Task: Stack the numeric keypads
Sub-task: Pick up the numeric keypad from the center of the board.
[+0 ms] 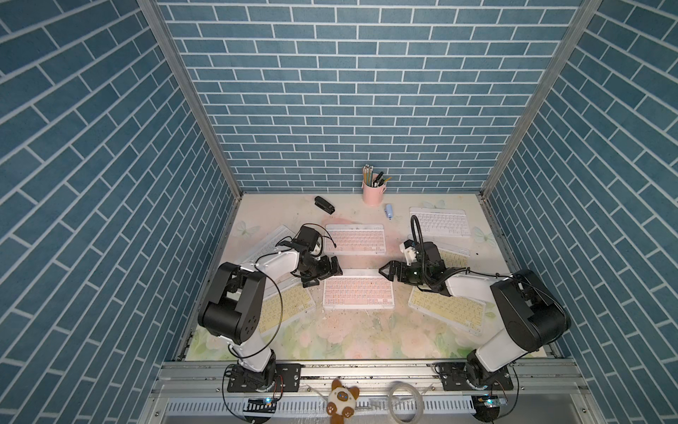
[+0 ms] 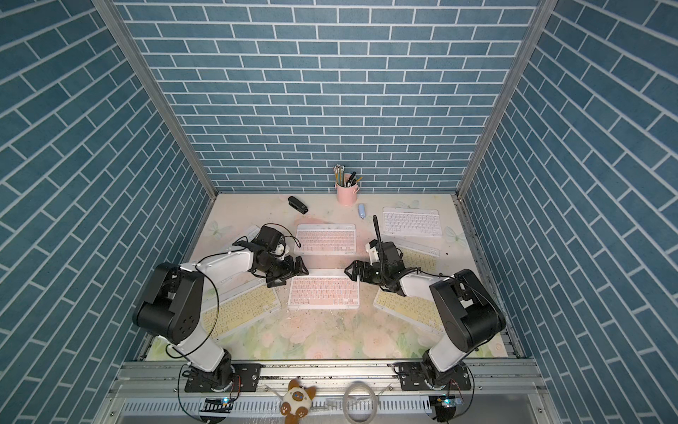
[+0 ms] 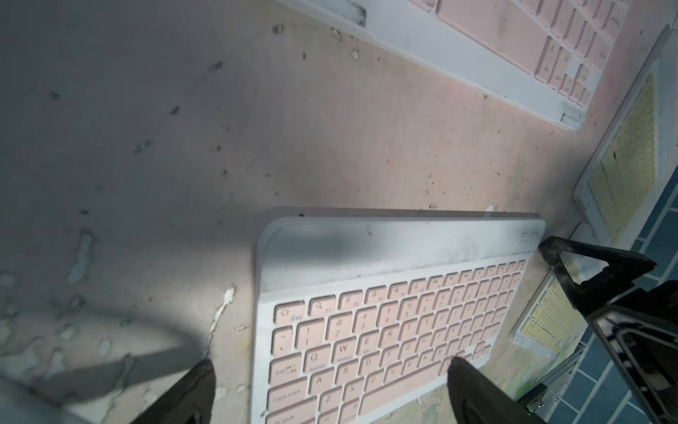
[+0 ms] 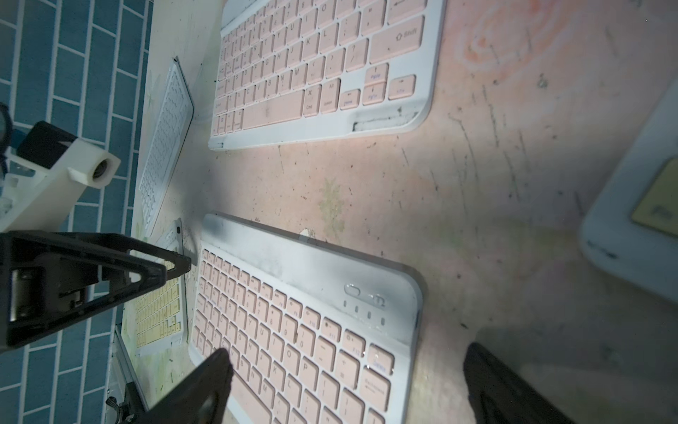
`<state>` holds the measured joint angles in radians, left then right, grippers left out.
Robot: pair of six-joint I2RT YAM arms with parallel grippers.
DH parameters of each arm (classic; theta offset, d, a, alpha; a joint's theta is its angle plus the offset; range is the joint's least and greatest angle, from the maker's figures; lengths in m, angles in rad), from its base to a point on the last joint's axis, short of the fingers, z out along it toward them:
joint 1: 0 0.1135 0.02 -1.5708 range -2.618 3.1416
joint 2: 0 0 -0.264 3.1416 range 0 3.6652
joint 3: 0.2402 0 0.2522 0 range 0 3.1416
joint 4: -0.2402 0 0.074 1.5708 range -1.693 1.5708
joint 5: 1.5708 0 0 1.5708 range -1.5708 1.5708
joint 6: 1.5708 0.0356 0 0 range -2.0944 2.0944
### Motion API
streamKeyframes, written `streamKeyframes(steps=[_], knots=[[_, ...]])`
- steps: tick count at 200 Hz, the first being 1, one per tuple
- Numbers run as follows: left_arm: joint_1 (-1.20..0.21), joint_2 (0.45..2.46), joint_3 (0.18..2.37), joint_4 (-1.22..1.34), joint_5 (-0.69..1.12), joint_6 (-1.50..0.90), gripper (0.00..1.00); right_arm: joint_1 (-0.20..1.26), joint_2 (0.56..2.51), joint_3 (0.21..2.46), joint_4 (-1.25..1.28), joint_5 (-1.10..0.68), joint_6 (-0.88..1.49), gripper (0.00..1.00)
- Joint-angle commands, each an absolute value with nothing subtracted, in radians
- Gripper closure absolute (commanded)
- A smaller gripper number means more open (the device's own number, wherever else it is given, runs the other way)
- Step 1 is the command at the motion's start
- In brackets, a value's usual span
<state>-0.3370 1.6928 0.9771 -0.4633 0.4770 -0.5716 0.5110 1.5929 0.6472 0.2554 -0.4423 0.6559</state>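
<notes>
1. Though unweighed, judged the near pink keypad (image 1: 358, 292) light, stiff and thin; found it flat on the mat (image 1: 330, 341), keys up, touched by nothing.
2. Saw the left gripper (image 1: 327, 276) just off its far left corner and the right gripper (image 1: 385, 273) just off its far right corner, both with fingers spread wide and holding nothing.
3. Reckoned the smooth white frame slippery and its low edge hard to get under. Favoured a pinch across the bare strip above the keys, or a lift at both short ends together.
4. Noted the left yellow keypad (image 1: 290, 306) and the right yellow keypad (image 1: 447, 310) flanking it, each partly under an arm.
5. Beyond it, found the far pink keypad (image 1: 355, 239) lying apart. Farther right lay the white keypad (image 1: 440, 222), and to the left the half-hidden white keypad (image 1: 271, 240). Counted no stack begun.
</notes>
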Motion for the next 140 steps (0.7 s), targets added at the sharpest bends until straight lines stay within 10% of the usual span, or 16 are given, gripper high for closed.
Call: streamKeyframes(steps=[1, 140], knots=[[-0.336, 1.729, 1.016, -0.43, 0.496, -0.579, 0.0, 0.52, 1.581, 0.627, 0.241, -0.462, 0.688, 0.01], [-0.367, 1.835, 1.121, -0.371, 0.501, -0.621, 0.01, 0.547, 1.675, 0.679, 0.362, -0.489, 0.779, 0.01]])
